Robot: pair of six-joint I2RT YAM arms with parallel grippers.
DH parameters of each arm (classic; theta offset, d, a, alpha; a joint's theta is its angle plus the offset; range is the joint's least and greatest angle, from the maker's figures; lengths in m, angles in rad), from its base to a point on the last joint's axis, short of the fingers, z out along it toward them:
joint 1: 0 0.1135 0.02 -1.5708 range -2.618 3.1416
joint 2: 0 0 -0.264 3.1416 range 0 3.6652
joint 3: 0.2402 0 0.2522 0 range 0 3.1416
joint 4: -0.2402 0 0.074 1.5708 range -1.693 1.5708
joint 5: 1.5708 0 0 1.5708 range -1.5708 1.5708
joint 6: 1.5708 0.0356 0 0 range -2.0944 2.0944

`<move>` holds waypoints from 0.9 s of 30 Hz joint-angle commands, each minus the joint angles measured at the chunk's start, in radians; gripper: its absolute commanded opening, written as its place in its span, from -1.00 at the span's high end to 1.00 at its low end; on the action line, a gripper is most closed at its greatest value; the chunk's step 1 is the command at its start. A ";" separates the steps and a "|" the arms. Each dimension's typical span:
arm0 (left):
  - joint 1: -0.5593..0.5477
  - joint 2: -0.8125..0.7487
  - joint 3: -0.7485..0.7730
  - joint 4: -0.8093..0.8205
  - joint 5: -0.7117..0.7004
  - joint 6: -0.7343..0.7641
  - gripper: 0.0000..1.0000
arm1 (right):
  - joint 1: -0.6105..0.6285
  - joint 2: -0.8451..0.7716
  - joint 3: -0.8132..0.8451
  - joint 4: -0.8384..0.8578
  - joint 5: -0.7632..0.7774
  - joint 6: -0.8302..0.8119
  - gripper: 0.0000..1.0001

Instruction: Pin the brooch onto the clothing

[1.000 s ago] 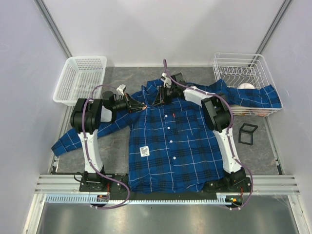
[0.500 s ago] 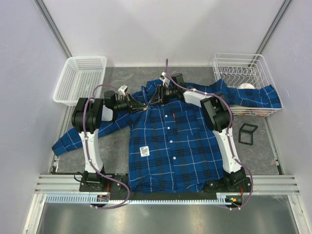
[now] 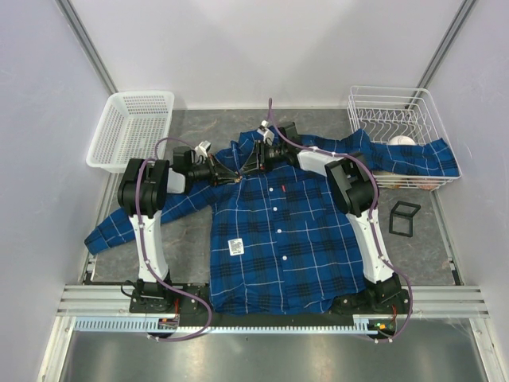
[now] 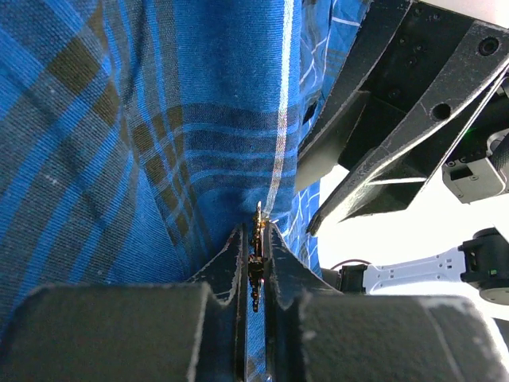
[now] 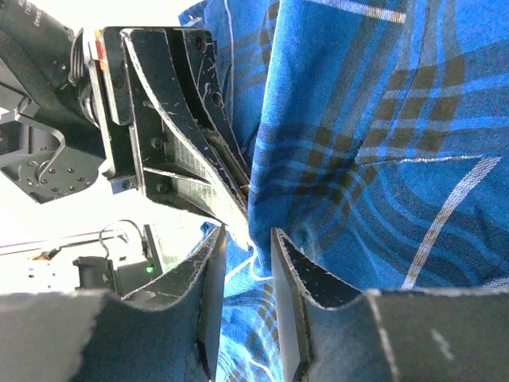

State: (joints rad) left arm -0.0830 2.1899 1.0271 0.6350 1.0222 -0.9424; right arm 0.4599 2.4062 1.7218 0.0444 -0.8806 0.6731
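The blue plaid shirt (image 3: 278, 231) lies flat on the table, collar to the far side. My left gripper (image 3: 236, 178) is at the shirt's left shoulder by the collar. It is shut on the tiny gold brooch (image 4: 256, 247), held edge-on between the fingertips with its tip against the raised fabric (image 4: 119, 119). My right gripper (image 3: 248, 163) faces it from the other side of the fabric. In the right wrist view its jaws (image 5: 246, 235) stand a little apart, with the edge of the shirt fold (image 5: 382, 119) beside the right finger and the left gripper's fingers (image 5: 183, 135) just beyond.
A white plastic basket (image 3: 131, 127) stands at the back left. A white wire rack (image 3: 421, 107) stands at the back right with the shirt's right sleeve (image 3: 421, 161) draped over it. A black square frame (image 3: 404, 217) lies right of the shirt. A white square tag (image 3: 235, 247) sits on the shirt front.
My right gripper has moved left and slightly nearer, closing in on the left gripper at the collar. The left gripper has shifted slightly, still holding the brooch.
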 commanded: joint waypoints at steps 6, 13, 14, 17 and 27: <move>0.002 -0.024 0.024 -0.103 -0.014 0.056 0.64 | 0.025 -0.016 0.108 -0.211 0.130 -0.151 0.84; 0.006 -0.067 0.045 -0.176 -0.013 0.111 0.23 | 0.025 -0.028 0.122 -0.262 0.215 -0.194 1.00; 0.008 -0.074 0.050 -0.199 -0.013 0.122 0.18 | 0.025 -0.030 0.124 -0.273 0.229 -0.202 1.00; 0.019 -0.094 0.051 -0.233 -0.013 0.143 0.12 | 0.025 -0.035 0.130 -0.285 0.239 -0.210 1.00; 0.028 -0.130 0.051 -0.322 -0.023 0.209 0.21 | 0.025 -0.041 0.139 -0.288 0.243 -0.210 1.00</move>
State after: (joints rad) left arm -0.0608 2.1124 1.0550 0.3618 1.0203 -0.8024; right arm 0.4854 2.4062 1.8187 -0.2501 -0.6556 0.4816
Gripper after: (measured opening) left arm 0.430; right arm 0.007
